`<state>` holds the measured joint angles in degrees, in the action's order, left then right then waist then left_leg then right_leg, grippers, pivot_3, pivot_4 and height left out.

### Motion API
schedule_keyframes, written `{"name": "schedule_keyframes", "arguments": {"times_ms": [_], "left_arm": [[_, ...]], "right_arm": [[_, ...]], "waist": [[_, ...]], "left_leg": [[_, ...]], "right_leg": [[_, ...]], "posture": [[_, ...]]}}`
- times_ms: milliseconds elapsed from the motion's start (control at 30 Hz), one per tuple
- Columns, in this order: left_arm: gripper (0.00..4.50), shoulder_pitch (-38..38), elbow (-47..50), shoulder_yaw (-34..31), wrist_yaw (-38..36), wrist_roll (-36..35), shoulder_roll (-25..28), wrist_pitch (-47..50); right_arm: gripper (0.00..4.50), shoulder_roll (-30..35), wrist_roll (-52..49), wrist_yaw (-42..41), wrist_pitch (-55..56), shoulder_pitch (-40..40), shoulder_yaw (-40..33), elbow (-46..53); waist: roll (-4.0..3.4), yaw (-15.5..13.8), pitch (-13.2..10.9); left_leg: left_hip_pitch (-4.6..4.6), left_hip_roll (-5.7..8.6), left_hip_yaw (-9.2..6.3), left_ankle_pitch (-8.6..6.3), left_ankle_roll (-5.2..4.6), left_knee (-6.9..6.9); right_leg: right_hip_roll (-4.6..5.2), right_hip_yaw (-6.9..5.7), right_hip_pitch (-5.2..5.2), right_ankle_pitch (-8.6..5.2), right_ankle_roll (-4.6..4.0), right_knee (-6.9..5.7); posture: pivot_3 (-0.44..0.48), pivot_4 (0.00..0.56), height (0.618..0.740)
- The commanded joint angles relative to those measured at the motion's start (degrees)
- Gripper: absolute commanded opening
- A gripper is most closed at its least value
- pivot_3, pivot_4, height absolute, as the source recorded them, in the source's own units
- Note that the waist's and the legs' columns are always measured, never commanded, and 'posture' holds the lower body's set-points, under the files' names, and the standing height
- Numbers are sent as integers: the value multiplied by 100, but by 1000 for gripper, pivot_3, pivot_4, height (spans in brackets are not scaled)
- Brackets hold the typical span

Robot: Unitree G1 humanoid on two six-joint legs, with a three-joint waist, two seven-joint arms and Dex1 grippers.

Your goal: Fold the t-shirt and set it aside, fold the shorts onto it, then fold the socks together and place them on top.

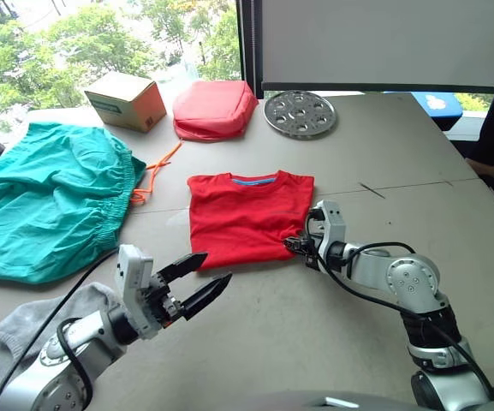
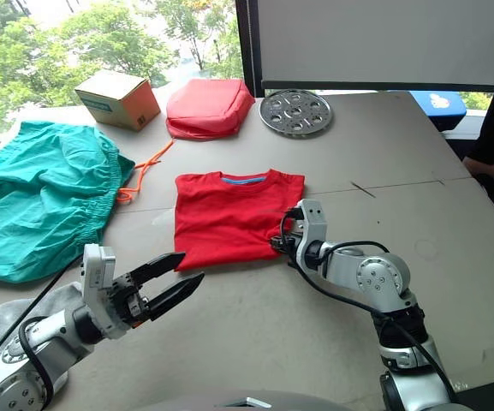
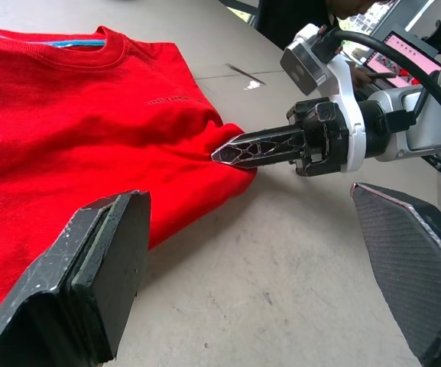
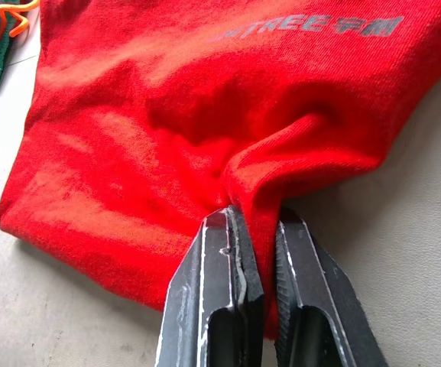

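Legible markings are few. The t-shirt carries grey printed lettering across its fabric; in the right wrist view the characters "TREE" can be read, the start of the word lost in a fold and followed by further characters too indistinct to make out. In the left wrist view the same print appears as a thin dark line, unreadable. The cardboard box, near the worktop's far left corner, bears a teal label on its side with small marks that cannot be read. A screen beyond the worktop's right edge shows pink and dark blocks; no text legible there.
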<state>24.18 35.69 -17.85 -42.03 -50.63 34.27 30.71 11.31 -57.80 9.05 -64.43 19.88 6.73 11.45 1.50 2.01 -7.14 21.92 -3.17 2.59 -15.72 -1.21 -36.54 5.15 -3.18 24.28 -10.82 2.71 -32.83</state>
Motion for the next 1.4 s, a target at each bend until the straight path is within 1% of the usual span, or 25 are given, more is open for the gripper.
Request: {"name": "schedule_keyframes", "arguments": {"times_ms": [33, 167, 267, 367, 500, 767, 867, 1067, 1167, 1233, 1400], "left_arm": [[4500, -20, 138, -36, -13, 27, -18, -112], [4500, -24, 140, 35, -65, 11, -12, -91], [4500, -114, 63, 130, -130, 19, -9, -93], [4500, -227, -23, 212, -194, 36, 8, -87], [4500, -483, -199, 386, -363, 43, 69, -55], [4500, -1026, -356, 763, -744, 2, 280, 137], [4500, -1245, -208, 948, -884, -97, 408, 281], [4500, -1697, -25, 1295, -1240, 68, 641, 201], [4500, -1911, 10, 1520, -1515, 355, 732, -2], [4500, -2057, 40, 1645, -1578, 413, 704, -60], [4500, -2486, -53, 1951, -1840, 551, 683, -147]], "right_arm": [[40, 166, 372, 131, -239, -283, -286, -135], [40, 398, 426, 217, -256, -621, -838, 76], [40, 541, 431, 423, -60, -1079, -1619, 299], [40, 606, 403, 476, -8, -1382, -2083, 516], [40, 767, 277, 519, -14, -2000, -2809, 954], [40, 1356, 170, 422, -28, -2843, -4224, 1189], [40, 1563, 141, 310, -44, -3046, -4543, 1135], [40, 2078, 283, -84, -44, -3531, -5176, 783], [40, 2381, 507, -416, 80, -3722, -5365, 472], [40, 2533, 671, -613, 176, -3810, -5463, 240], [40, 2706, 1060, -1011, 431, -3980, -5592, -187]], "waist": [[0, -26, 0], [-2, -175, -1], [-7, -340, -1], [-14, -437, 1], [-17, -449, 2], [-16, -441, 1], [-21, -424, -6], [-29, -421, -24], [-34, -422, -29], [-31, -423, -34], [-21, -417, -32]], "left_leg": [[0, 0, 0, 0, 0, 0], [10, 6, -6, 0, 0, -2], [21, 12, 0, 1, 1, -6], [51, 15, -3, 0, 2, -34], [89, 20, -10, 0, 3, -62], [91, 48, -22, 1, -1, -62], [92, 52, -27, 2, -2, -62], [90, 61, -29, 10, -16, -62], [90, 81, -43, 13, -22, -62], [89, 82, -44, 14, -23, -63], [85, 85, -50, 14, -24, -65]], "right_leg": [[0, 0, 0, 0, 0, 0], [3, -1, 0, 0, 0, 2], [13, -1, 0, 0, 0, 3], [24, -9, -1, -1, 1, 4], [38, -27, 0, -1, 2, 19], [43, -29, -4, -1, 3, 16], [43, -28, -5, -1, 3, 16], [39, -25, -5, -1, 4, 16], [35, -18, -11, -1, 4, 16], [33, -15, -14, -1, 4, 16], [27, -8, -21, -2, 5, 18]], "posture": [[0, 150, 739], [0, 150, 739], [0, 150, 739], [0, 150, 739], [0, 150, 739], [0, 150, 739], [0, 150, 739], [0, 150, 739], [0, 150, 739], [0, 150, 739], [0, 150, 739]]}}
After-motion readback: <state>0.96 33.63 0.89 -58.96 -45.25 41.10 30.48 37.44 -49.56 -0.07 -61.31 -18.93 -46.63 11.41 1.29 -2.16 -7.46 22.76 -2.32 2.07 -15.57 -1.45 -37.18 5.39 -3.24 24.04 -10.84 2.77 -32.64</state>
